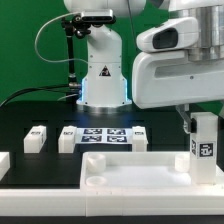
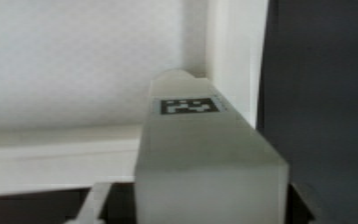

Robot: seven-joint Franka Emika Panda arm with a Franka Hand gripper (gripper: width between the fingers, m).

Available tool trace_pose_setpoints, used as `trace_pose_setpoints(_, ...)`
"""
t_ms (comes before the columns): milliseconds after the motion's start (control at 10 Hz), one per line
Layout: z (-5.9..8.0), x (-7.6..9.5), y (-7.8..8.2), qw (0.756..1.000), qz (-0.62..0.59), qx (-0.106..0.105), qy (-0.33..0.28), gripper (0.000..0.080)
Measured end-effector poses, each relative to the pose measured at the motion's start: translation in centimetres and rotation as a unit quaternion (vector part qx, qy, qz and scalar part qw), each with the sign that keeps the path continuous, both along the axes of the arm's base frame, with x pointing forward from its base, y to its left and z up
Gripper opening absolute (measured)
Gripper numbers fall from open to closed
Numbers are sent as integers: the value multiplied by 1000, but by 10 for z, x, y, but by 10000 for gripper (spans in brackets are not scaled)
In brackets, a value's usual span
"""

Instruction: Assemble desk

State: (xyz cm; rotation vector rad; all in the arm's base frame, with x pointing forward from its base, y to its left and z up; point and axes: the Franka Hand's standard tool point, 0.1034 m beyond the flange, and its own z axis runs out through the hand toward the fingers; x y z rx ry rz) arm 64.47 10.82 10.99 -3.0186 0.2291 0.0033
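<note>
Now: one leg (image 1: 204,150) stands upright at the lower right of the exterior frame, directly under the gripper (image 1: 200,124). I judge this a leg-mounting step.
Panel: the desk panel (image 1: 120,178) lies flat across the bottom of the frame, rim up, so its corner sockets are open to a leg coming from above.
Leg position: at the panel's right end. The wrist view shows its tag (image 2: 190,107) over a pale panel corner, with the black table (image 2: 327,100) alongside. Seated or not — cannot tell.
Jaws: they flank the leg's upper part; pinching it.
Why upright: a vertical post likely suits entry into a socket.
Spare parts: far-left leg (image 1: 35,138), next leg (image 1: 68,140) and third leg (image 1: 140,135) lie mid-frame around the marker board (image 1: 105,137), apart from the panel and within reach.
</note>
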Motion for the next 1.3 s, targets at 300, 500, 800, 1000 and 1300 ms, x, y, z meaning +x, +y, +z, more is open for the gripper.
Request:
trace_pose_setpoints(300,-1,0,-1,971,-237,4,26,290)
trace_pose_setpoints(500,1,0,1,903,-426,12,59,290)
trace_pose_setpoints(800,0,0,0,813,-576,32,82,290)
trace_pose_setpoints(1000,0,0,1,818,-568,31,81,290)
trace_pose_setpoints(1300,-2,-3,6,926,-373,29,56,585)
